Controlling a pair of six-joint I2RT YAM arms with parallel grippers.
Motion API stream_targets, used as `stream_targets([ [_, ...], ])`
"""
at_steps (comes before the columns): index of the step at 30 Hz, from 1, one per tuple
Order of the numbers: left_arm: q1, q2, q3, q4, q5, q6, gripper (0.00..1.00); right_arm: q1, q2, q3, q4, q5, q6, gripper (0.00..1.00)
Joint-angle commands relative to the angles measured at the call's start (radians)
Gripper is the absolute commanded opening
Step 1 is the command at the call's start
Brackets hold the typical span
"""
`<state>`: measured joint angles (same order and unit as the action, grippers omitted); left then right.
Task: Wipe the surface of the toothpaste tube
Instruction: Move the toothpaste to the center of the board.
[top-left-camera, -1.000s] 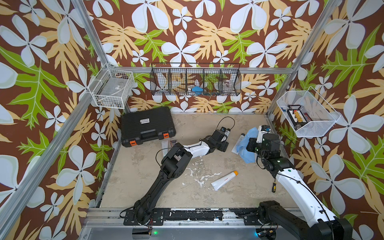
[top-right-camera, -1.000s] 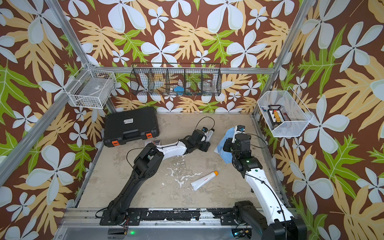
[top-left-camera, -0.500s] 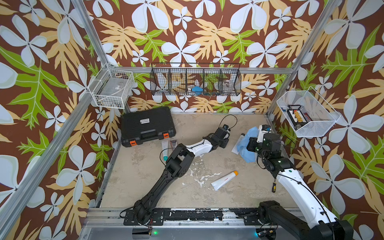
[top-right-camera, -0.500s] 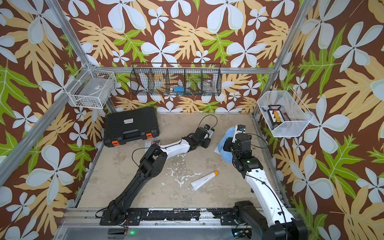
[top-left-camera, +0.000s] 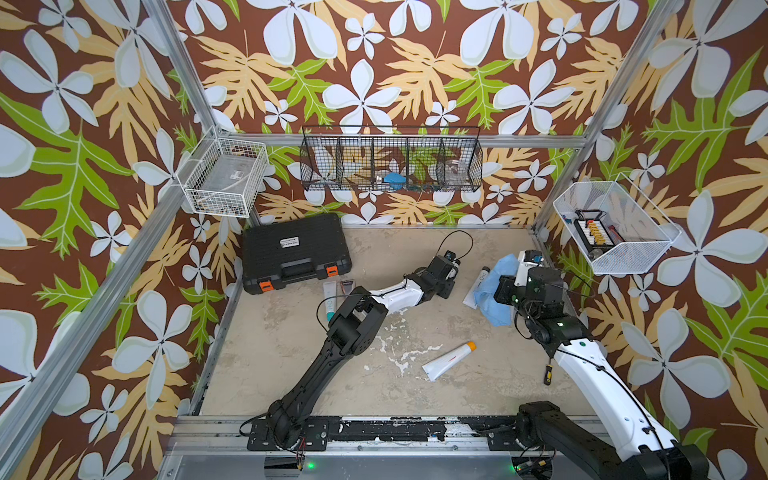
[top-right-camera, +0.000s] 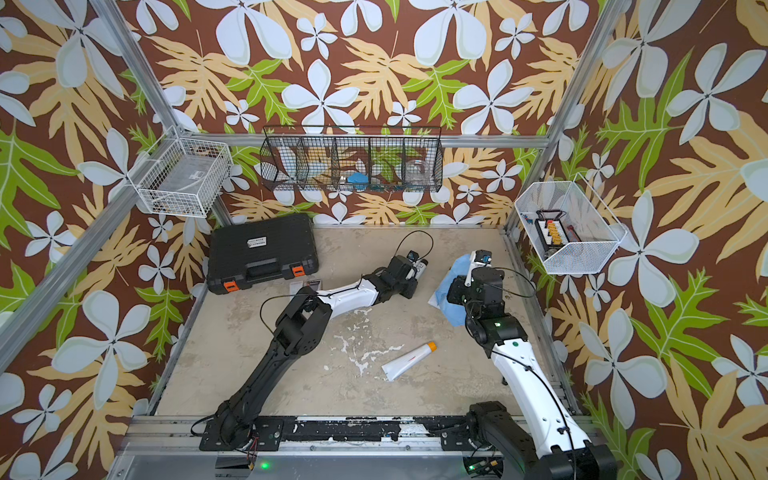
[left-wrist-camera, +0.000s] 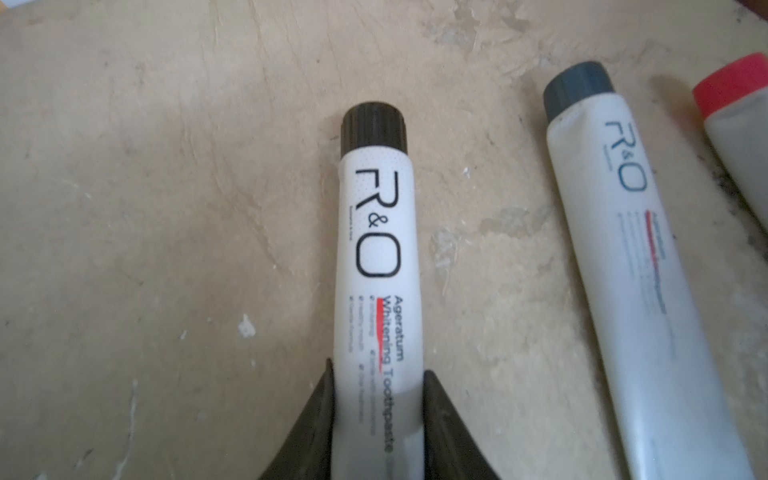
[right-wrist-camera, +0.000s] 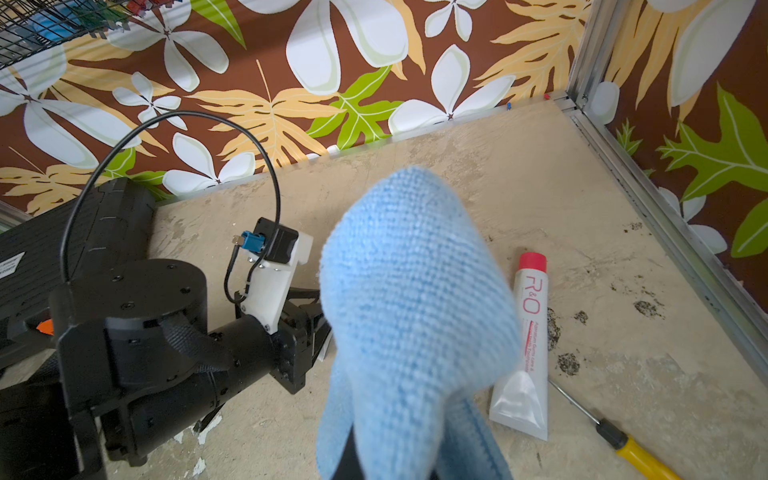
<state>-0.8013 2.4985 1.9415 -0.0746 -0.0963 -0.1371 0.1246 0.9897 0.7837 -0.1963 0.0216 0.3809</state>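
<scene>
A white toothpaste tube (left-wrist-camera: 376, 249) with a black cap lies on the table, and my left gripper (left-wrist-camera: 378, 374) is shut on its lower body, one jaw pressing each side. In both top views the tube's cap end (top-right-camera: 422, 265) (top-left-camera: 457, 263) shows just past the left gripper (top-left-camera: 448, 272) (top-right-camera: 409, 272). My right gripper (right-wrist-camera: 395, 457) is shut on a blue cloth (right-wrist-camera: 415, 311) that covers its fingers. It hovers to the right of the left gripper, cloth (top-left-camera: 494, 286) (top-right-camera: 451, 291) hanging over the table.
A grey-capped tube (left-wrist-camera: 623, 249) (top-left-camera: 479, 281) and a red-capped tube (right-wrist-camera: 525, 332) lie beside the held one. An orange-capped tube (top-left-camera: 449, 360) lies mid-table among white smears. A black toolbox (top-left-camera: 295, 253) sits back left, a screwdriver (right-wrist-camera: 631, 451) near the right arm, and wire baskets (top-left-camera: 390, 162) hang on the walls.
The left arm reached a little farther back, and its jaws closed from wide open onto the black-capped tube. The right arm with the cloth has hardly moved.
</scene>
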Motion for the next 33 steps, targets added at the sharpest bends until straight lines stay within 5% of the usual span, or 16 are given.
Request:
stream_targets([
  [1,0.001,-0.061,-0.088,0.003,-0.004,0.005,0.32,0.000,0.004,0.007,0.015,-0.017,-0.004,0.00],
  [17,0.080,-0.497,-0.763,0.190,-0.068,-0.115,0.31,0.000,0.012,0.001,0.021,-0.078,-0.013,0.00],
  [33,0.077,-0.646,-1.018,0.189,-0.032,-0.319,0.58,0.000,0.005,-0.016,0.033,-0.101,-0.004,0.00],
])
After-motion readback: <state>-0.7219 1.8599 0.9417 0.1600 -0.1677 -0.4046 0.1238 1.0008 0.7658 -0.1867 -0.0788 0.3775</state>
